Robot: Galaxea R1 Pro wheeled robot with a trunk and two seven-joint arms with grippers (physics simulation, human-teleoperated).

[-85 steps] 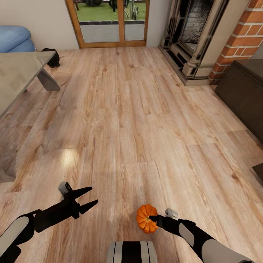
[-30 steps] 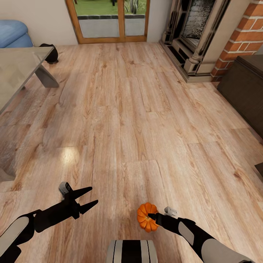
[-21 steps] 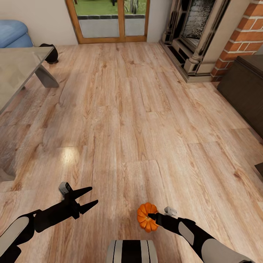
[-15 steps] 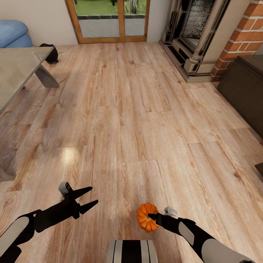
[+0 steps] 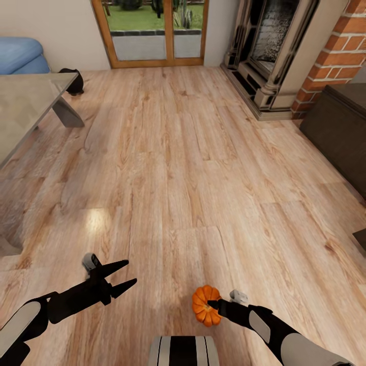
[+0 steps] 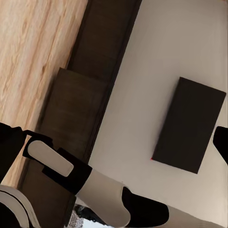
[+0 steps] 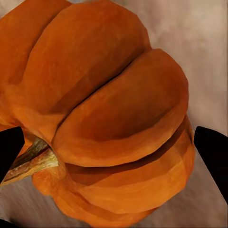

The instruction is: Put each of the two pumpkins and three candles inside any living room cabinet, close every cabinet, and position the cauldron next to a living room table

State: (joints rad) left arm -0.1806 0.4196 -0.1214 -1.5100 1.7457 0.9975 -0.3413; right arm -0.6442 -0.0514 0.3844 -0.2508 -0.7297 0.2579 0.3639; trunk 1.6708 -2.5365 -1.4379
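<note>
My right gripper (image 5: pixel 211 305) is shut on an orange ribbed pumpkin (image 5: pixel 205 305), held low over the wooden floor near my base. In the right wrist view the pumpkin (image 7: pixel 104 114) sits between the two black fingertips (image 7: pixel 213 152), its stem pointing sideways. My left gripper (image 5: pixel 131 271) hangs open with nothing in it at the lower left. The glass-topped table (image 5: pixel 25 101) stands at the left. Beyond its far corner sits the black cauldron (image 5: pixel 72 81), partly hidden. The dark-brown cabinet (image 5: pixel 340 132) runs along the right wall; the left wrist view shows this cabinet (image 6: pixel 80 123) too.
A fireplace (image 5: pixel 274 51) and brick column (image 5: pixel 335 51) stand at the far right. A glazed wooden door (image 5: pixel 152 33) is straight ahead, and a blue sofa (image 5: pixel 20 53) lies at the far left. A dark corner (image 5: pixel 360 239) juts in at the right edge.
The whole view has shifted a little, so the camera has moved. Both arms keep their pose and the pumpkin stays in the right gripper.
</note>
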